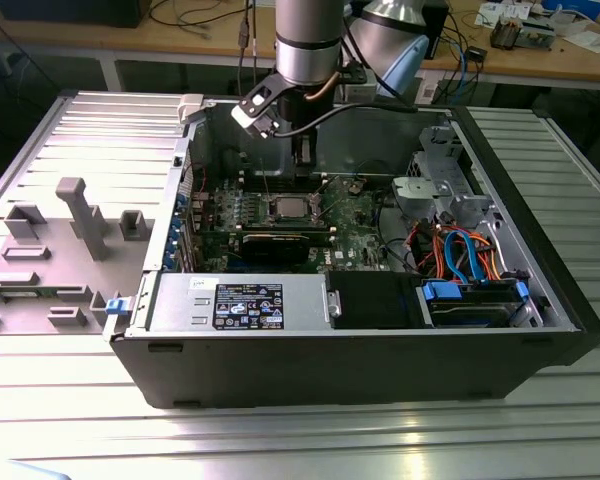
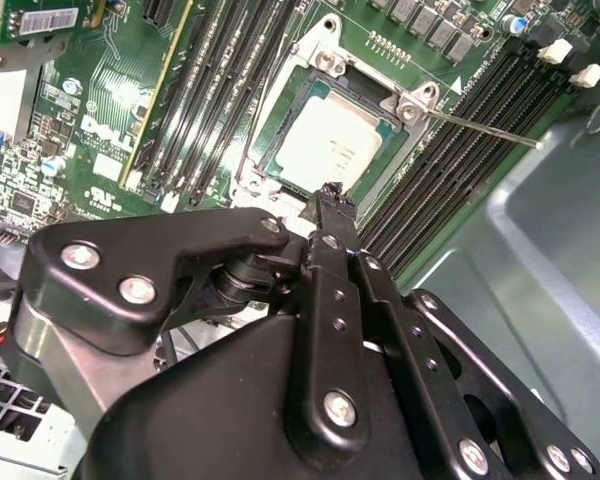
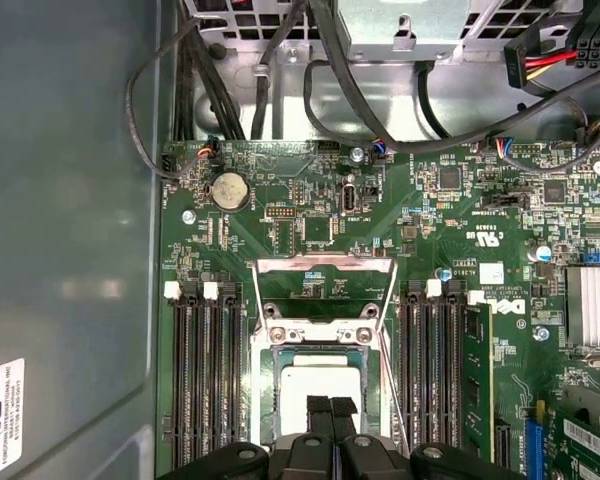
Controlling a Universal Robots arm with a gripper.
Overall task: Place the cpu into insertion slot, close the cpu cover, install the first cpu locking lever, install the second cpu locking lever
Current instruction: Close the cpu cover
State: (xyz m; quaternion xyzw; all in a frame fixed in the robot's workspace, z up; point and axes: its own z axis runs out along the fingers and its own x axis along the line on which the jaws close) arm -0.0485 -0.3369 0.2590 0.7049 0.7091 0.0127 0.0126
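At the exterior view's left, a grey panel [image 1: 75,150] flat on the ribbed metal table [image 1: 300,440], with grey moulded stands [image 1: 80,215] upright on it. Next along, an open black computer case [image 1: 340,370] on its side, green motherboard [image 1: 360,225] exposed. Above the case's middle, the robot arm [image 1: 308,40], reaching straight down inside toward the board. Along the case's near wall, a silver power supply [image 1: 175,300] with a dark label. Toward the exterior view's right, a drive bay [image 1: 475,300] under a tangle of blue and orange cables [image 1: 460,250].

In both wrist views, the gripper [image 3: 331,408] [image 2: 332,195] poised close over the insertion slot [image 3: 262,390], black fingertips pressed together and gripping nothing. Seated in the slot directly beneath them, the cpu [image 3: 320,382], dull silver top up, flanked on both sides by banks of black memory slots [image 3: 205,380]. At the slot's edge nearer the coin cell battery [image 3: 230,188], the cpu cover [image 3: 325,263], apparently tilted up on its hinge, clear of the chip. In the second wrist view, a thin silver locking lever [image 2: 480,127], unlatched and angled out across the memory slots beside the slot
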